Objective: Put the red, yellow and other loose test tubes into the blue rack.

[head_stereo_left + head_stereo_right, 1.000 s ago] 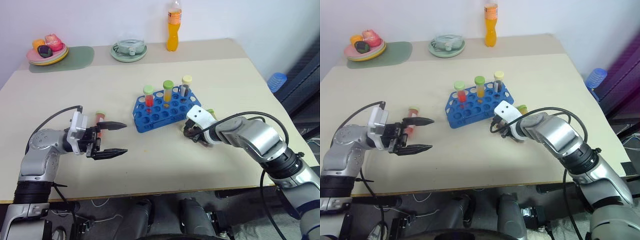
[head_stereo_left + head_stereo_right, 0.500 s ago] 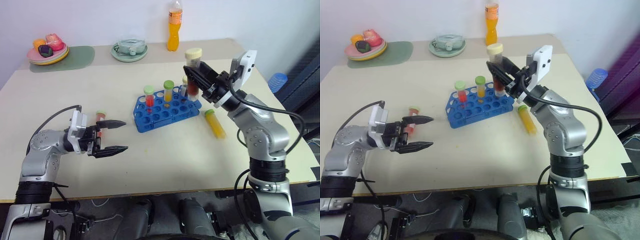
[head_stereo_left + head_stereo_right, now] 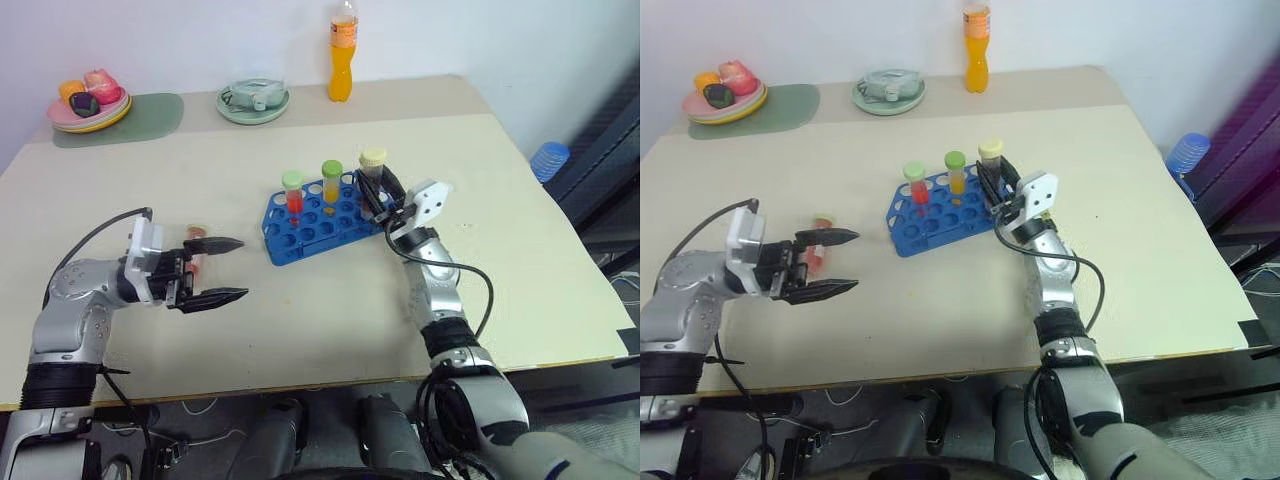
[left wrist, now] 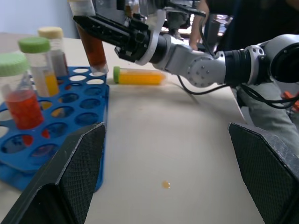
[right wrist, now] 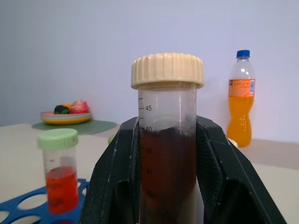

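Brown tube (image 3: pixel 373 172), lifted high half a second ago, has been lowered to the right end of the blue rack (image 3: pixel 322 215) and is clamped upright in the right gripper (image 3: pixel 381 196). Its cap is cream, its liquid dark. The left gripper (image 3: pixel 226 269) stays spread wide and empty beside a red tube (image 3: pixel 197 247) on the table (image 3: pixel 320 320).

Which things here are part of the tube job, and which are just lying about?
Job: blue rack; brown tube in the right gripper; red tube by the left gripper; yellow tube lying beside the rack.
Lying about: orange bottle; plate of food; round dish; blue ribbed object.
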You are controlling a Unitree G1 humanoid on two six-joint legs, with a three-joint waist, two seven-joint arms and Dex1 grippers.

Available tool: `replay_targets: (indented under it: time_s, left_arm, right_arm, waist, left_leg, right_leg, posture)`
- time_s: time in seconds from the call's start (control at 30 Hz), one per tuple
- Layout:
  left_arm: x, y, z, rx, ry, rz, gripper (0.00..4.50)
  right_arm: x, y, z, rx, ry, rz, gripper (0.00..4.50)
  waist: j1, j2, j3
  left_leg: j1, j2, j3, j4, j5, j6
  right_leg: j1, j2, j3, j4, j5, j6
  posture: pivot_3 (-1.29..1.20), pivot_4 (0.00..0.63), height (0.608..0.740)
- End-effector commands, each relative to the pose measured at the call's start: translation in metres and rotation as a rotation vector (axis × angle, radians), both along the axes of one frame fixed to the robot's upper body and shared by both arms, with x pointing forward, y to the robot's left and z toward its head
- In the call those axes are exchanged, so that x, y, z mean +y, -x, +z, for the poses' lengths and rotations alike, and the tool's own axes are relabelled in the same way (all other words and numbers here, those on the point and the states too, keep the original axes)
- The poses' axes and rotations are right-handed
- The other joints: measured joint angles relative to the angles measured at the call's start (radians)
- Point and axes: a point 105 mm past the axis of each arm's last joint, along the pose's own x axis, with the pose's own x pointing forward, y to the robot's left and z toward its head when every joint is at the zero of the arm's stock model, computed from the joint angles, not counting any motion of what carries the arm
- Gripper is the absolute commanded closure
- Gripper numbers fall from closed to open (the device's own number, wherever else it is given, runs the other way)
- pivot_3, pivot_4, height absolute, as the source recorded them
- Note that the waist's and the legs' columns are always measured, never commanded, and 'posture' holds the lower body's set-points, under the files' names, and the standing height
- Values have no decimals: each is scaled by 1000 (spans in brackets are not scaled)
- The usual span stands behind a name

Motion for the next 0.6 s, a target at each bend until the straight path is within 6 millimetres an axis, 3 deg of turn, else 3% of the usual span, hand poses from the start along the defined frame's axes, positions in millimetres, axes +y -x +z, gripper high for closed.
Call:
replay_targets:
  time_s: [0.03,0.6]
  left_arm:
    - [3,5,12,-40,5,5,207]
    - [-4,7,13,-40,20,11,207]
  right_arm:
    - [-2,-3,11,-57,-23,-20,3215]
    - [-26,-7,4,-50,-34,-127,3215]
  waist:
    - [0,0,0]
    - [0,0,0]
  left_leg:
    - [0,0,0,0,0,0]
    - [1,0,0,-1,0,0]
  right_leg:
    - [0,0,0,0,0,0]
    - [0,1,1,0,0,0]
  posture:
    - [0,150,740]
    - [0,150,740]
